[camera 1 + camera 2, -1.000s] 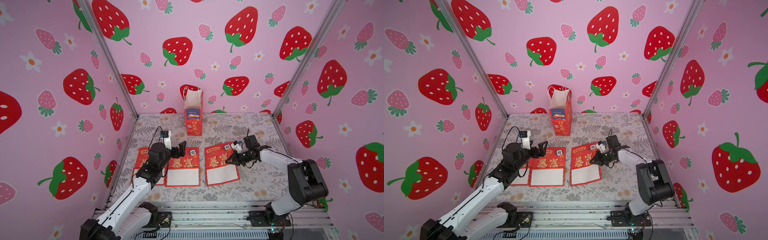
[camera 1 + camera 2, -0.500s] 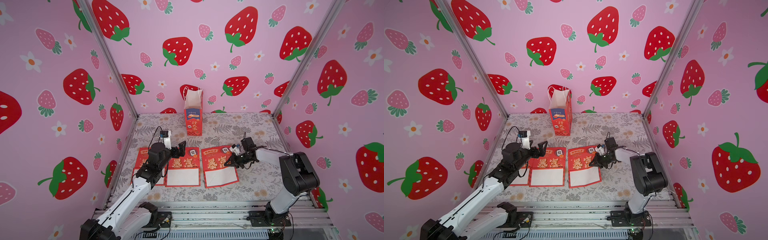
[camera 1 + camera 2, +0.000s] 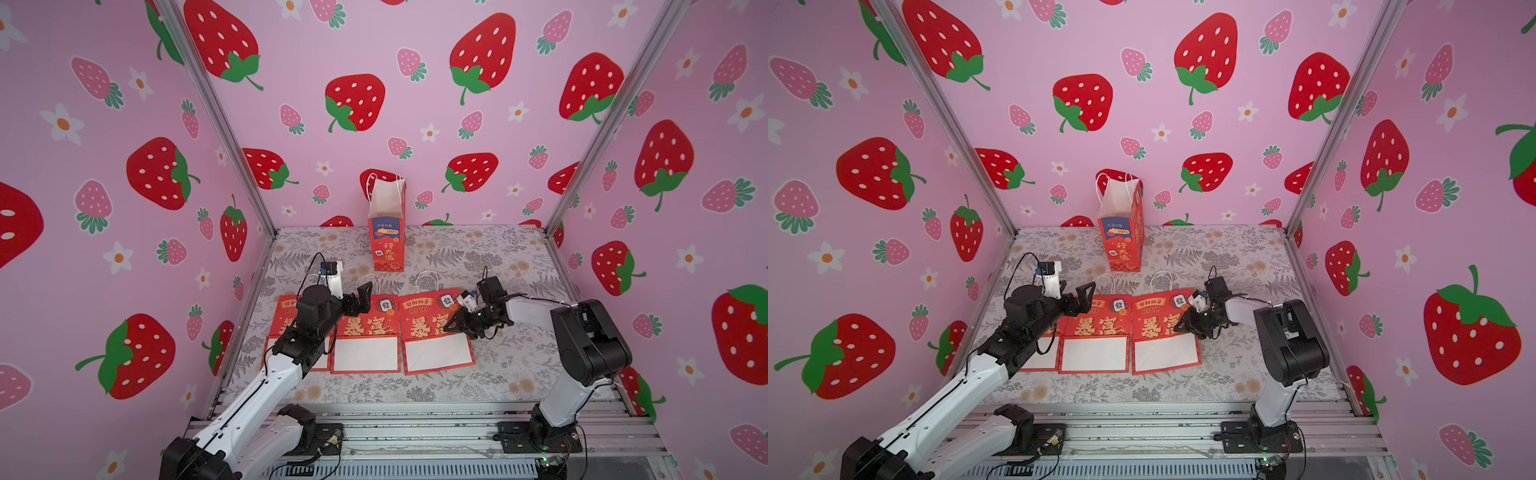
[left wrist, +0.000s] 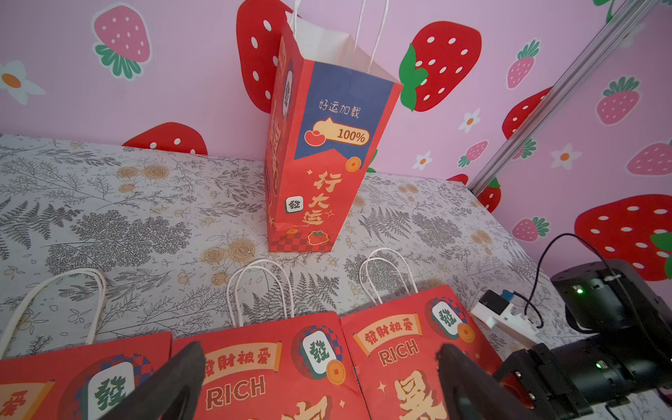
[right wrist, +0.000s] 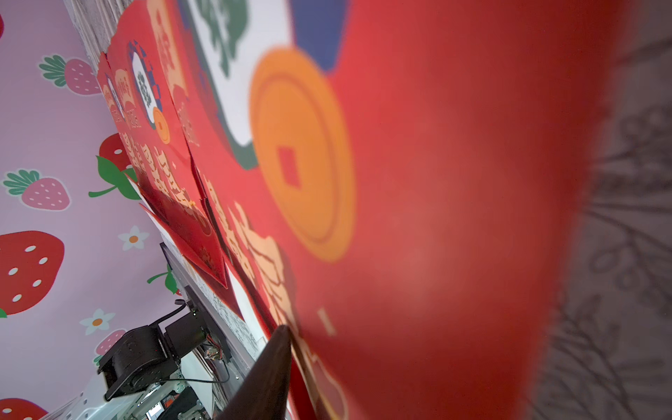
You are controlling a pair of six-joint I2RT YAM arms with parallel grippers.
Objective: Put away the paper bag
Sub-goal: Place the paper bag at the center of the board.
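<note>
Matt red paper bag (image 3: 434,330)

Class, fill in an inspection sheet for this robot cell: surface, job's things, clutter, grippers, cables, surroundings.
Surface: floral-print table cover, flat.
Job's things: three flat paper bags in a row, left, middle, right; one upright paper bag standing open at the back.
Clutter: nothing seen.
Grippers: left gripper open, raised over the left and middle bags; right gripper low at the right bag's edge, grip unclear.
Cables: black cable looping at the left wrist.
Surroundings: pink strawberry-print walls.
</note>
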